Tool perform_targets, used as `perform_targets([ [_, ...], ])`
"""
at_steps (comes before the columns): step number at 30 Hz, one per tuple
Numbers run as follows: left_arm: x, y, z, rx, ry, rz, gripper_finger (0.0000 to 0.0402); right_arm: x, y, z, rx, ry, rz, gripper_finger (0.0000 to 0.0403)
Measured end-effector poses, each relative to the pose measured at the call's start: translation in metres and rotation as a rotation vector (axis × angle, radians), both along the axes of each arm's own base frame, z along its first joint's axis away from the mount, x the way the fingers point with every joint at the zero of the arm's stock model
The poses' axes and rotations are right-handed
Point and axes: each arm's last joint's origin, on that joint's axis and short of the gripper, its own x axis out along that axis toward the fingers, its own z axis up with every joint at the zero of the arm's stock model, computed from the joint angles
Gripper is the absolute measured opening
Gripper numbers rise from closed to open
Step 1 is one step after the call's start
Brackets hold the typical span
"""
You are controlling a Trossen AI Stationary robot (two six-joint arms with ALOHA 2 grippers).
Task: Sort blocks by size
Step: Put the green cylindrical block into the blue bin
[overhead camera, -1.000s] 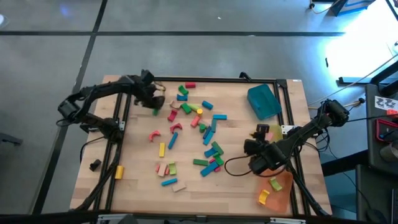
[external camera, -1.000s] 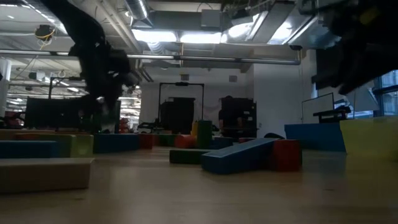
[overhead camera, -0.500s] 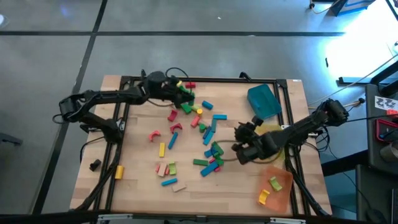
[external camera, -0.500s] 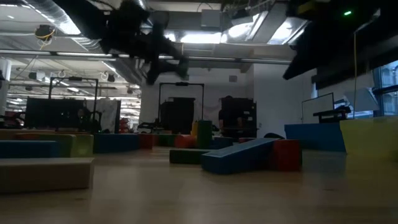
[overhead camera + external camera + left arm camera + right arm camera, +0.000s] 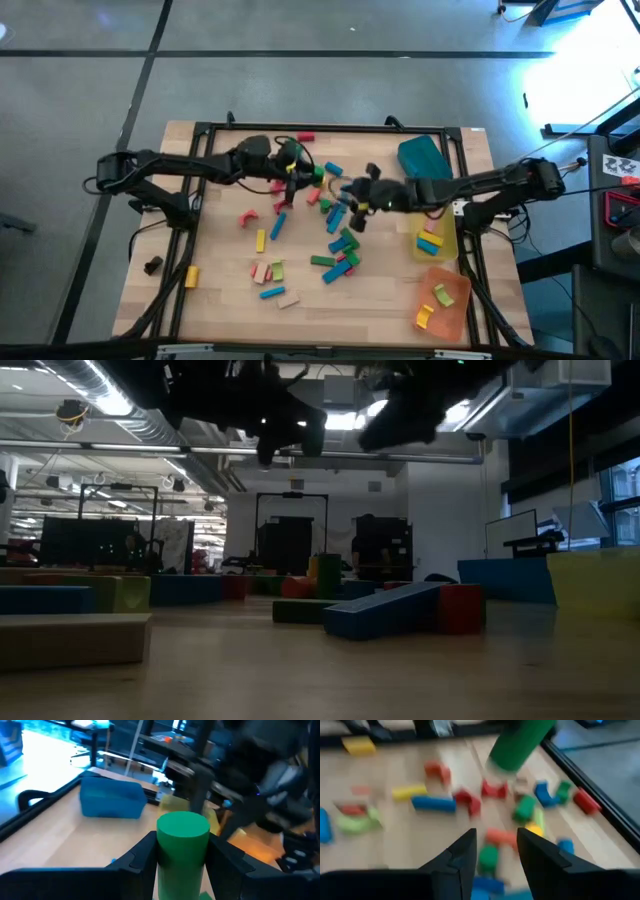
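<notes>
Tabletop: pale wood (image 5: 220,300), scattered painted blocks (image 5: 335,250).
Left gripper (image 5: 182,862): clamps smooth green cylinder (image 5: 182,847), base hidden.
Right gripper (image 5: 495,852): parted, empty, 12 o'clock of blurred blocks.

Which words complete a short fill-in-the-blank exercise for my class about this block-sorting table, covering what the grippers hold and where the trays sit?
1. The left gripper is shut on a ____ cylinder.
2. The right gripper hangs over the scattered blocks with its jaws ____ and nothing between them.
3. The teal tray lies toward the table's ____ side in the high view.
4. Yellow and green pieces lie in the ____ tray.

Missing words: green; open; right; orange
</notes>
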Motion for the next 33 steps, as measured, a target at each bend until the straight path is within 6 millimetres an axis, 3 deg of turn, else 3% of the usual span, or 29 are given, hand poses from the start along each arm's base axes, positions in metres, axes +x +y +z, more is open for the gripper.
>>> perform_targets([
  [7,0.005,-0.021,0.007,0.1,-0.07,-0.058,0.0126,0.007,-0.017,0.006,0.107,-0.079,0.161,0.0143],
  [22,0.01,-0.053,0.011,0.161,-0.11,-0.074,0.0127,0.013,-0.017,0.015,0.017,-0.187,0.26,0.0143],
  [33,0.012,-0.061,0.016,0.211,-0.187,-0.056,0.0127,0.015,-0.015,0.021,0.015,-0.25,0.302,0.0143],
])
